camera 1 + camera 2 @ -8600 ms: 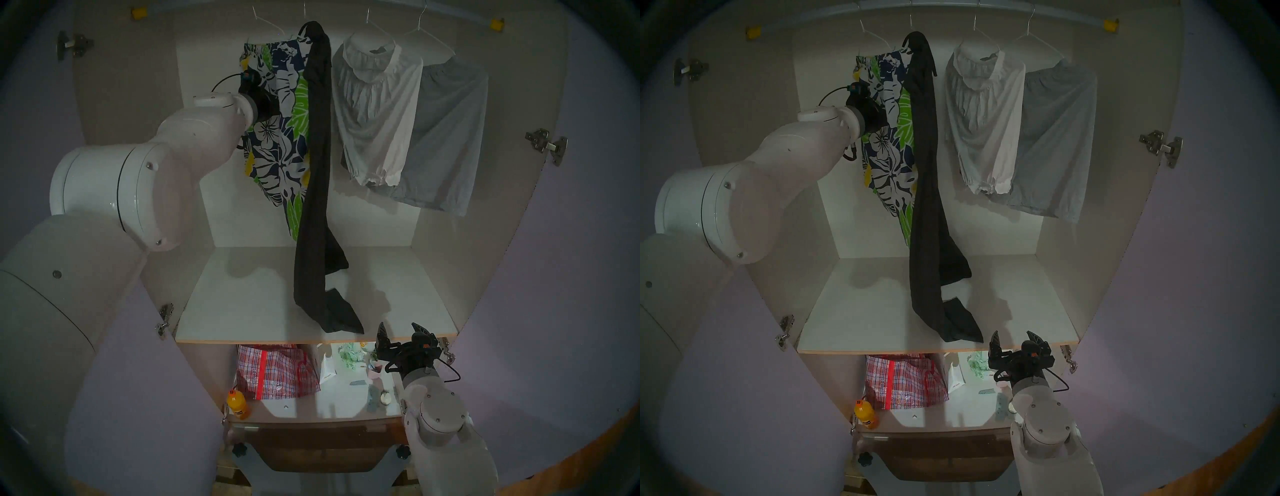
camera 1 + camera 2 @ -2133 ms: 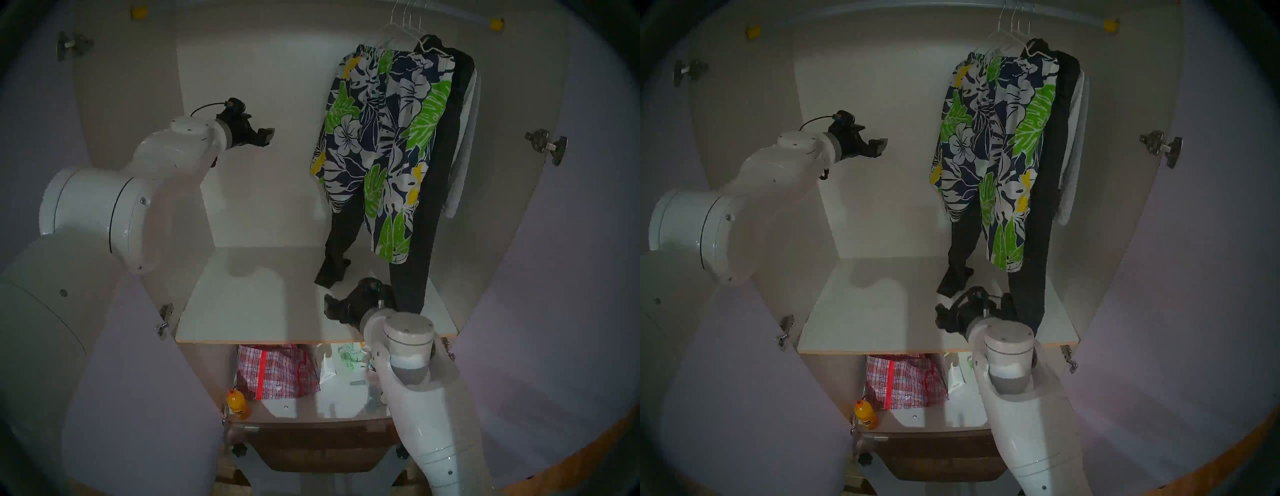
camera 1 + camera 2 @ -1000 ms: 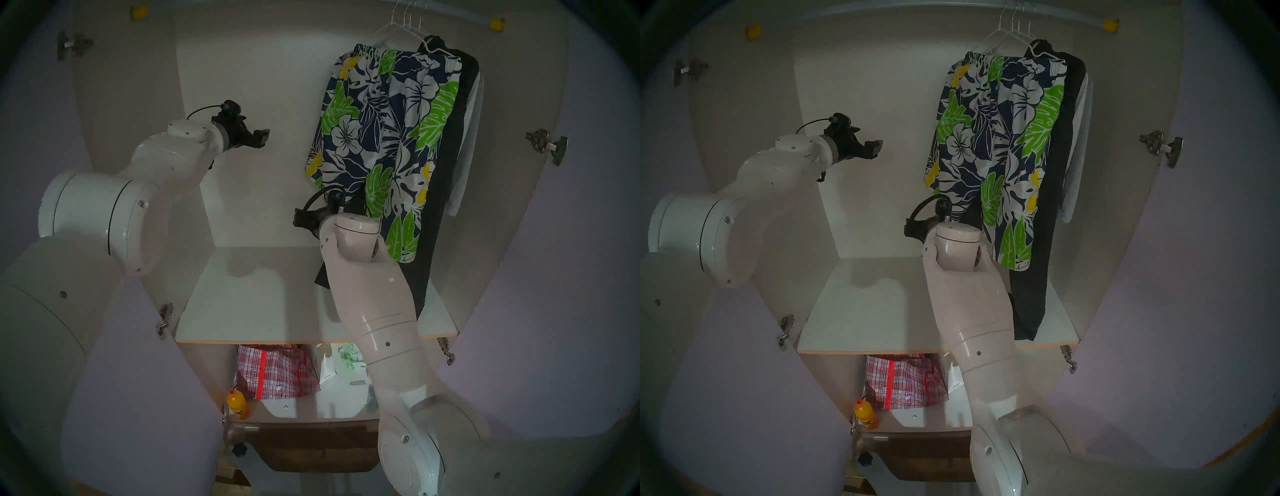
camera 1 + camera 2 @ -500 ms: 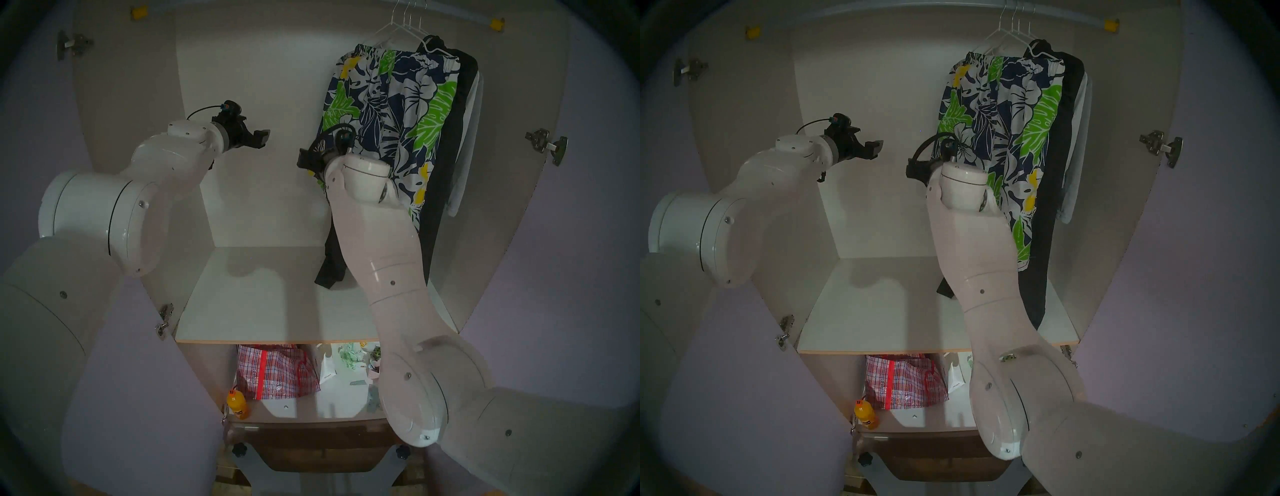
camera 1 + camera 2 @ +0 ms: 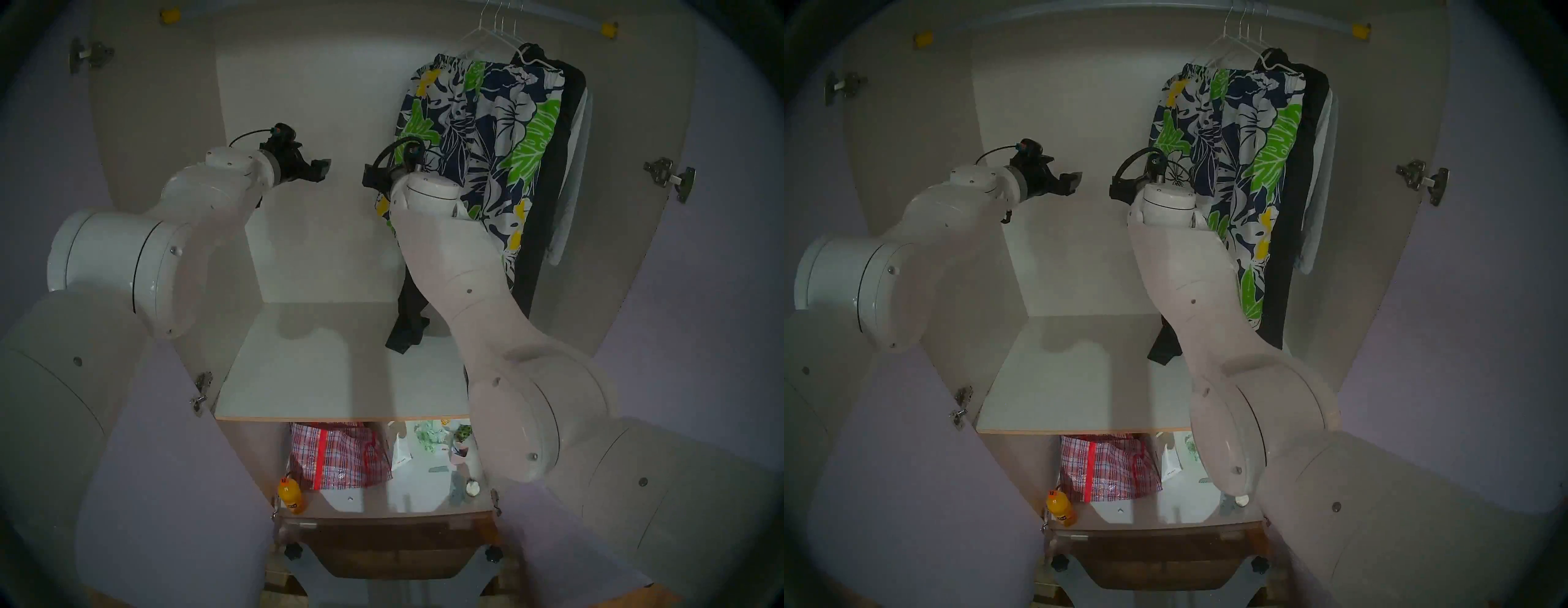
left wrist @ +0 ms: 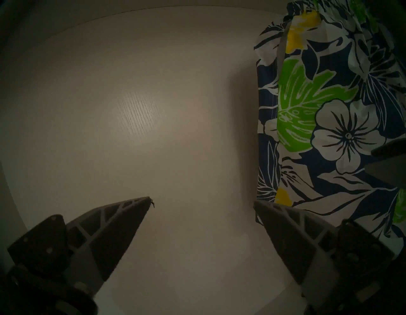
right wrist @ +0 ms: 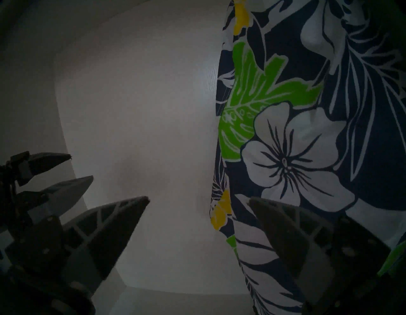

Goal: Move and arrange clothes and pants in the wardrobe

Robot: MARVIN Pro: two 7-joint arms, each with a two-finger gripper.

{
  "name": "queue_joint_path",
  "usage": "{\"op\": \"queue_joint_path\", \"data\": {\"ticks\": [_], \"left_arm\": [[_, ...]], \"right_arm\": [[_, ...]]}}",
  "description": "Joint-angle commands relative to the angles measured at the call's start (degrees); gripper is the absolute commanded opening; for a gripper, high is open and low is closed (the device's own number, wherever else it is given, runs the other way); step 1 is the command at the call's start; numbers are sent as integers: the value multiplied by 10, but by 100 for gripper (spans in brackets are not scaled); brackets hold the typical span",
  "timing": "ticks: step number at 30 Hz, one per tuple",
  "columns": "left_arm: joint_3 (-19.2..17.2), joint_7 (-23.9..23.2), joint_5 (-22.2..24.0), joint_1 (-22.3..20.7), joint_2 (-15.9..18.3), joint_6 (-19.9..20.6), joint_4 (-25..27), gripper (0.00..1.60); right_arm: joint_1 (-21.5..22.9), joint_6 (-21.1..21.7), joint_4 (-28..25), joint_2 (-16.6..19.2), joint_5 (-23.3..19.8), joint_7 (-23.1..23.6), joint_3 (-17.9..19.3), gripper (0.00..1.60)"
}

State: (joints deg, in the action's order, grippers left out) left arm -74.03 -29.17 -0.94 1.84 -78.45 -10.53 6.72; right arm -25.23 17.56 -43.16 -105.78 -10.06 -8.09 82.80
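Observation:
The floral shorts (image 5: 479,127) hang frontmost in a tight bunch of hangers (image 5: 496,29) at the right end of the wardrobe rail. Behind them hang the black trousers (image 5: 551,178), one leg end resting on the shelf (image 5: 331,373), and a sliver of the white blouse (image 5: 572,170); the grey garment is hidden. My right gripper (image 7: 198,200) is open at the shorts' (image 7: 296,132) left edge, holding nothing. My left gripper (image 6: 202,202) is open and empty, left of the shorts (image 6: 329,121), facing the back wall. Both grippers (image 5: 322,165) (image 5: 373,178) are close together.
Below the shelf sit a red plaid bag (image 5: 339,458), an orange bottle (image 5: 290,496), white bags and small items. Lilac doors (image 5: 178,488) stand open on both sides. The rail's yellow end caps (image 5: 169,16) (image 5: 609,29) mark its ends.
The garments, once spread along the rail, now hang bunched at its right end. My right arm has risen from the shelf to the shorts' left edge. The left arm has moved slightly down and away from the shorts.

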Motion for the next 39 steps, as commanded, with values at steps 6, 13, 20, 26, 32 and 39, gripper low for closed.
{"op": "queue_joint_path", "data": {"ticks": [6, 13, 20, 26, 32, 39], "left_arm": [[-2, -2, 2, -23, -1, -7, 16, 160], [-2, -2, 2, -23, -1, -7, 16, 160], [-2, -1, 2, -23, -2, -7, 15, 160], [-2, 0, 2, -23, -2, -6, 15, 160], [-2, 0, 2, -23, -2, -6, 14, 160], [-2, 0, 2, -22, -2, -6, 14, 160]], "right_arm": [[101, -22, 65, 12, -1, 19, 6, 160], [160, -98, 192, 10, 7, -28, 9, 160], [211, -176, 306, 25, 5, -48, 16, 160], [234, -171, 336, 45, 3, -52, 22, 160], [237, -174, 345, 69, 5, -59, 24, 160], [236, -175, 346, 92, 6, -69, 29, 160]]}}
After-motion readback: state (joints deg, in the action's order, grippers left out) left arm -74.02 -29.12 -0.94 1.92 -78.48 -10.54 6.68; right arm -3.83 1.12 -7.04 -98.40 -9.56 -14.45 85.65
